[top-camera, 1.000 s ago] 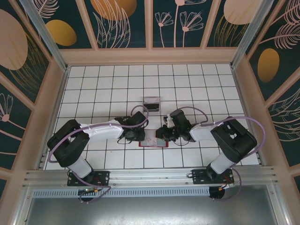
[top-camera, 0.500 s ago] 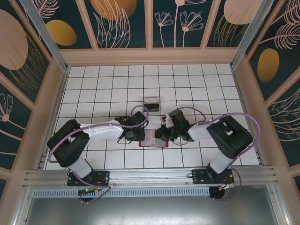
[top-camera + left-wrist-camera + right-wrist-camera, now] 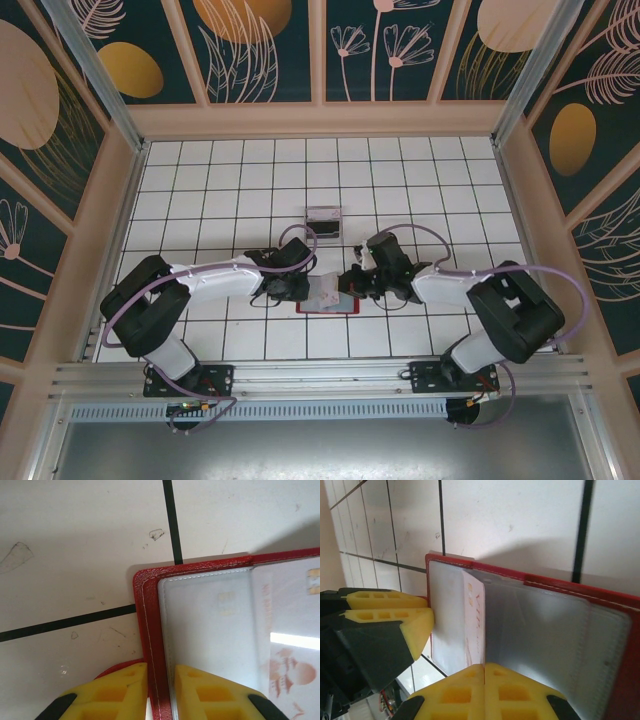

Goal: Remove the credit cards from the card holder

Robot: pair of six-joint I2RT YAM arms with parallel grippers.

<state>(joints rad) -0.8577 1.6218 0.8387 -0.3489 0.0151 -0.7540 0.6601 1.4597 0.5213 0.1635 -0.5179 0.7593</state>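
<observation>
Two grippers at work at once here. Your left gripper (image 3: pixel 160 675) has its jaws part open over the edge of the card holder (image 3: pixel 150 610), with the red border running straight out between the two yellow fingers. Your right gripper (image 3: pixel 484 672) has its jaws squeezed together on the near end of a pale credit card (image 3: pixel 473 615). The rest of the card lies just ahead of those jaws, over the open holder's inside. The holder sits flat on the tiled table (image 3: pixel 200 180).
</observation>
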